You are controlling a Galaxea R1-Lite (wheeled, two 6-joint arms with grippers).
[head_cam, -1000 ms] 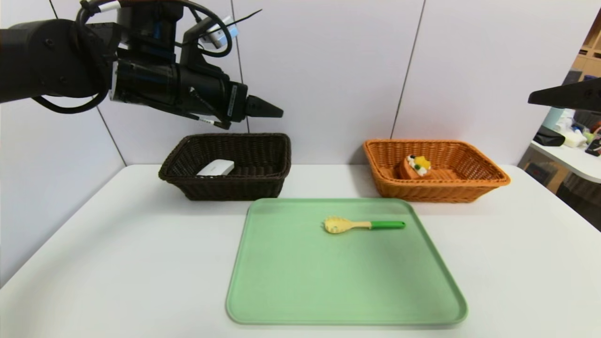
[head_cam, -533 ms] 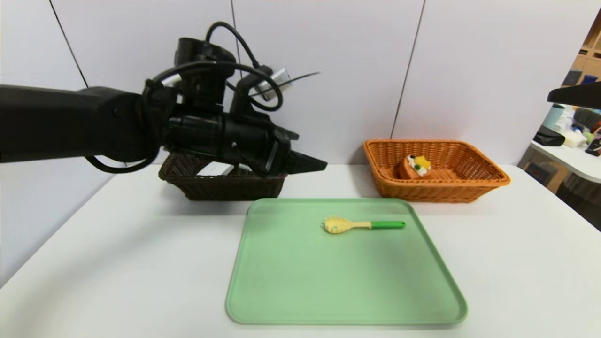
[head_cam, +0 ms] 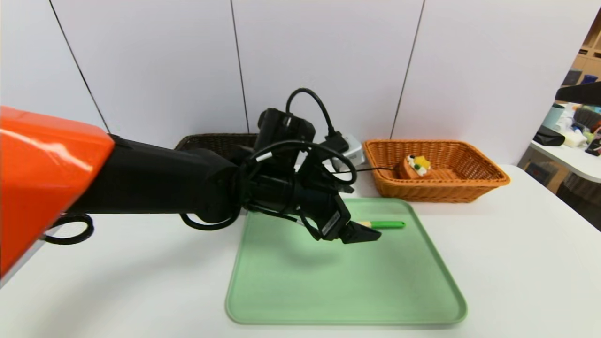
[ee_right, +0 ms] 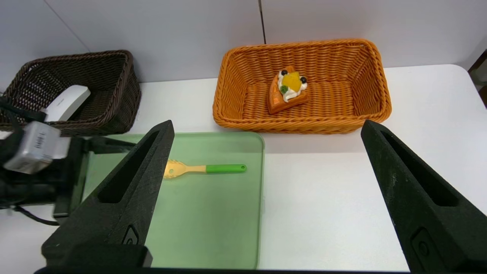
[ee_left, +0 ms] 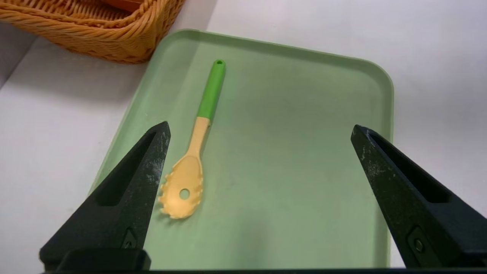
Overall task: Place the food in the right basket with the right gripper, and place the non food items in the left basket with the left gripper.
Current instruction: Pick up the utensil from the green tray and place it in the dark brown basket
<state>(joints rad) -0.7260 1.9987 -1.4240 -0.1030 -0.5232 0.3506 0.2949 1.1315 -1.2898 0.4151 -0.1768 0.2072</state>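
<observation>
A pasta spoon [ee_left: 198, 152] with a yellow toothed head and a green handle [head_cam: 387, 224] lies on the green tray [head_cam: 328, 291]. My left gripper [ee_left: 260, 127] hangs open low over the tray. The spoon's head sits just inside one of its fingers [ee_left: 129, 190], and nothing is held. In the head view, this gripper [head_cam: 364, 233] covers the spoon's head. My right gripper [ee_right: 267, 122] is open and empty, raised off to the right, with the spoon [ee_right: 205, 168] far below it.
The dark wicker basket [ee_right: 114, 87] at the back left holds a white flat item [ee_right: 68, 102]. The orange basket [head_cam: 469, 188] at the back right holds a waffle cake [head_cam: 415, 166]. White table surrounds the tray.
My left arm has swung down and to the right, from above the dark basket to low over the tray beside the spoon. The spoon and the baskets have not moved.
</observation>
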